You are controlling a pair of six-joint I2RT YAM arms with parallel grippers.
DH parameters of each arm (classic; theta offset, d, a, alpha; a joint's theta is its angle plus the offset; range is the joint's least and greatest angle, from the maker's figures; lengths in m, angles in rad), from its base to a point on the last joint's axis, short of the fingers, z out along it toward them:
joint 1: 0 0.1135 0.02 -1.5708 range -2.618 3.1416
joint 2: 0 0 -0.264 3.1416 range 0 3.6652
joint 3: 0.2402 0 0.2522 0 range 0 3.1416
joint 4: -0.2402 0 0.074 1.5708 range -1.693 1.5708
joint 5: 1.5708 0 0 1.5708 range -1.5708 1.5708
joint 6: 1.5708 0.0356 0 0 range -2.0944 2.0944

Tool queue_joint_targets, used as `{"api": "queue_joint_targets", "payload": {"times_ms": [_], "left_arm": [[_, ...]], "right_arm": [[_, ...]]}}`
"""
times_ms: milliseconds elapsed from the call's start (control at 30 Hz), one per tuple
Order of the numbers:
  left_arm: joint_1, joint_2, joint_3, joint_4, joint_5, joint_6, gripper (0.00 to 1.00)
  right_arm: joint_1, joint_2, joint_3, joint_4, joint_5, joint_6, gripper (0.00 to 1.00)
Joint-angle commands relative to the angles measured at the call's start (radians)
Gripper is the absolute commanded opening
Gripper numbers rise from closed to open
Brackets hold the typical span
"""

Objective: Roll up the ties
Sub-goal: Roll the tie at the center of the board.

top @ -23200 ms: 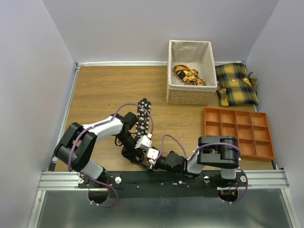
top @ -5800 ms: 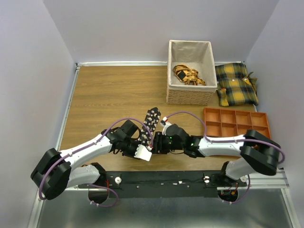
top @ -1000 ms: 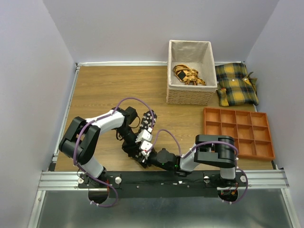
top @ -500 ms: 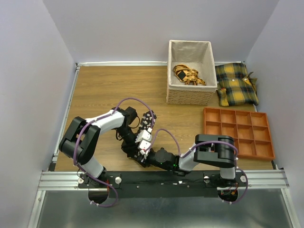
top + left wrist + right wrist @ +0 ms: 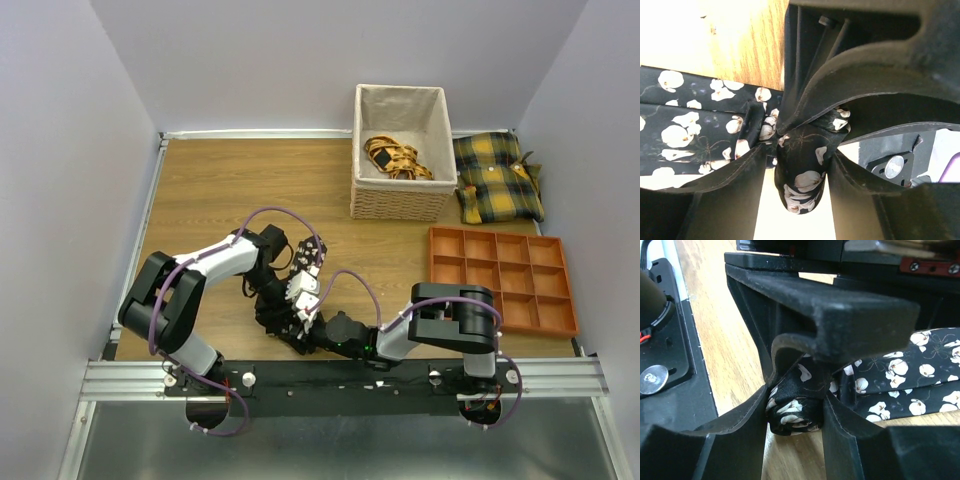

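One tie, black with white flowers, lies on the wooden table. Its free strip [image 5: 313, 254] runs away from the grippers, and its near end is wound into a small coil. My left gripper [image 5: 290, 310] is open around that coil [image 5: 800, 180], with the flat strip [image 5: 685, 135] trailing to the left. My right gripper [image 5: 304, 325] faces it from the other side and is shut on the same coil [image 5: 795, 412], with the strip [image 5: 920, 375] to its right. In the top view the coil is hidden under the two grippers.
A lined wicker basket [image 5: 398, 205] at the back holds yellow patterned fabric [image 5: 395, 158]. Yellow-and-black plaid cushions [image 5: 498, 178] lie to its right. An orange compartment tray [image 5: 500, 280] sits at the right. The metal rail [image 5: 340, 380] runs along the near edge.
Over the last second the free strip's far tip has drawn slightly nearer the grippers and the left wrist has shifted a little. Since 23 s ago the strip is clearly shorter.
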Motion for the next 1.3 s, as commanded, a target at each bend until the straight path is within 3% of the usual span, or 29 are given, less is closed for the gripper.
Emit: {"api": "queue_joint_targets", "payload": {"times_ms": [0,67,100,133,267,467,533,633,833,867,1033,1200,1267], "left_arm": [[0.007,-0.059,0.001,-0.002,0.076,0.152,0.61],[0.012,-0.059,0.008,-0.018,0.082,0.171,0.59],[0.013,-0.059,0.013,-0.032,0.085,0.194,0.53],[0.013,-0.059,0.013,-0.061,0.090,0.247,0.28],[0.013,-0.046,0.012,-0.087,0.107,0.266,0.05],[0.012,-0.069,-0.018,-0.092,0.122,0.283,0.02],[0.012,-0.073,-0.021,-0.091,0.118,0.275,0.03],[0.012,-0.076,-0.019,-0.069,0.122,0.238,0.09],[0.010,-0.078,0.005,-0.078,0.141,0.200,0.42],[0.010,-0.079,0.008,-0.083,0.139,0.197,0.53],[0.010,-0.089,0.025,-0.101,0.139,0.185,0.66],[0.012,-0.079,0.044,-0.129,0.191,0.206,0.87],[0.012,-0.078,0.050,-0.156,0.199,0.241,0.88]], "right_arm": [[-0.024,0.044,-0.049,-0.179,0.001,0.212,0.01],[-0.024,0.048,-0.052,-0.179,-0.005,0.219,0.01],[-0.024,0.048,-0.053,-0.182,-0.005,0.222,0.01],[-0.024,0.047,-0.053,-0.189,-0.002,0.225,0.01],[-0.025,0.036,-0.029,-0.260,0.013,0.228,0.01],[-0.024,0.027,-0.029,-0.285,0.050,0.283,0.12],[-0.027,0.030,-0.036,-0.268,0.042,0.299,0.11],[-0.033,0.038,-0.042,-0.249,0.021,0.327,0.06],[-0.042,0.058,-0.021,-0.306,0.010,0.412,0.01],[-0.043,0.059,-0.025,-0.306,0.010,0.443,0.01],[-0.045,0.071,-0.055,-0.309,0.004,0.518,0.01],[-0.045,0.084,-0.068,-0.312,0.007,0.557,0.01],[-0.047,0.093,-0.070,-0.317,0.004,0.572,0.01]]}}
